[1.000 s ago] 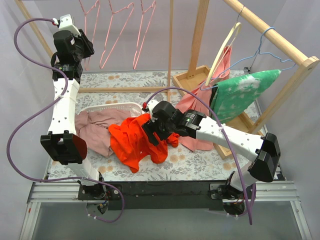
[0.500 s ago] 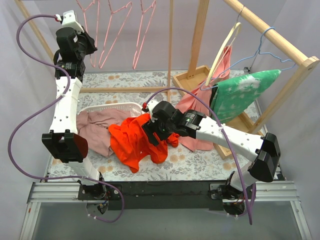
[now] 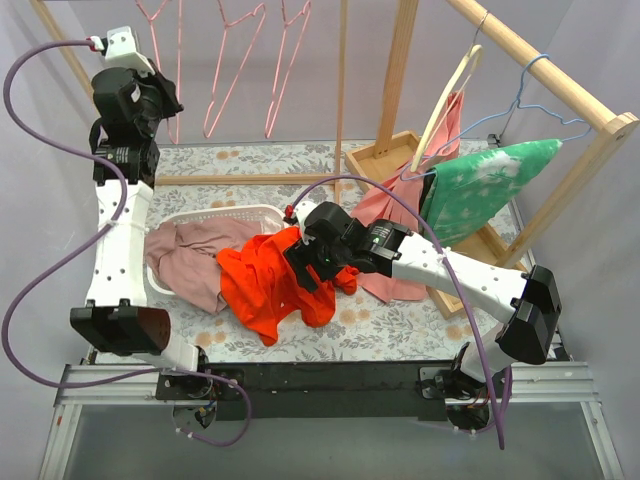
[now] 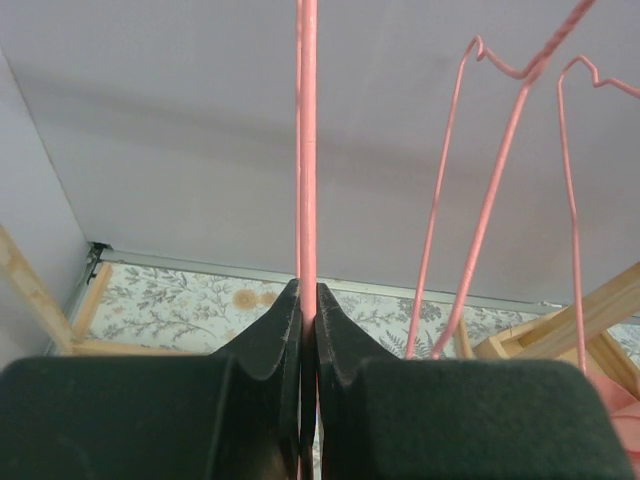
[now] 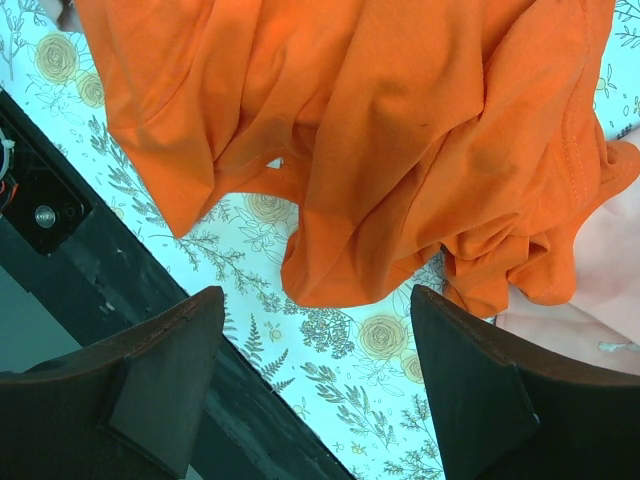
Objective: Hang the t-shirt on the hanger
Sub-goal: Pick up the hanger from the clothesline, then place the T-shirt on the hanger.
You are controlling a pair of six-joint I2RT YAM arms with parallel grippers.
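The orange-red t-shirt (image 3: 262, 290) lies crumpled on the floral table, also filling the right wrist view (image 5: 380, 130). My right gripper (image 3: 302, 266) hovers just above its right part, jaws wide open and empty (image 5: 317, 292). My left gripper (image 3: 163, 98) is raised at the back left and shut on a straight wire of the leftmost pink hanger (image 3: 178, 55); the wire runs up between the closed fingers (image 4: 307, 150). The gripper's tips show in the left wrist view (image 4: 308, 300). Two more pink hangers (image 3: 232, 70) (image 3: 285, 70) hang to its right.
A white basket (image 3: 225, 213) with dusty-pink cloth (image 3: 185, 255) sits left of the t-shirt. A wooden rack post (image 3: 398, 65) and tray (image 3: 380, 160) stand at the back. A cream wooden hanger (image 3: 450, 95), a light-blue hanger (image 3: 530, 100) and a green garment (image 3: 480, 185) hang on the right.
My left gripper has moved left and slightly up, taking the leftmost pink hanger with it. The right arm and t-shirt have not moved.
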